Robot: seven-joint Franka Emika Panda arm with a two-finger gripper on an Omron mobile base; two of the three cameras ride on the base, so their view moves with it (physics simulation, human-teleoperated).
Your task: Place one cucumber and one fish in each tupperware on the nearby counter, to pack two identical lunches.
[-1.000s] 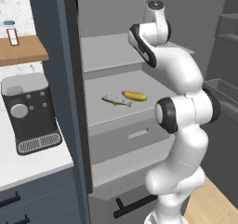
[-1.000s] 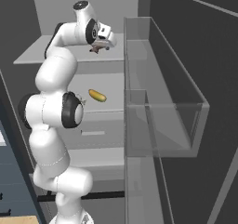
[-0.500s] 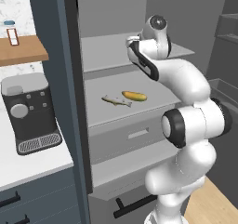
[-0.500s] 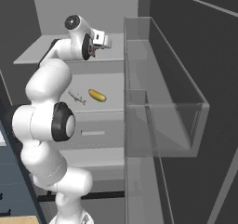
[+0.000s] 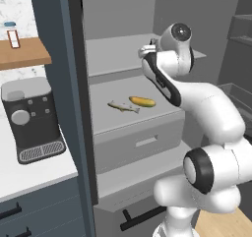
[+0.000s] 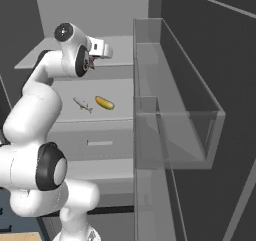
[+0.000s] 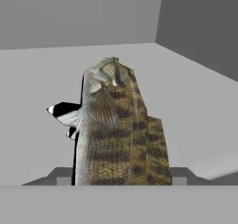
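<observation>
The gripper (image 7: 119, 179) is closed on a fish (image 7: 118, 135), whose mottled brown-and-olive body rises between the two finger tips in the hand view, with a pale fin and a dark patch on one flank and a narrower end pointing away from the hand. In the right base view the gripper (image 6: 91, 65) hangs at the open fridge's upper shelf, with a dark scrap of the fish showing beneath the white hand. The left base view has the hand (image 5: 147, 51) at the same height, near that shelf's front edge. On the grey shelf below lie a second fish (image 5: 123, 106), small and brownish-grey, and a cucumber (image 5: 142, 101), yellow-green with a darker end; the two lie just beside each other near the shelf's front edge, the cucumber on the side nearer the arm. Below the shelf sits a grey drawer (image 5: 142, 142) with a slot handle. To the right of the shelf, the fridge door stands open with a clear door bin (image 6: 175, 100). Left of the fridge, a black coffee machine (image 5: 32, 118) stands on the white counter (image 5: 29, 174), under a wooden wall shelf (image 5: 24, 54).
</observation>
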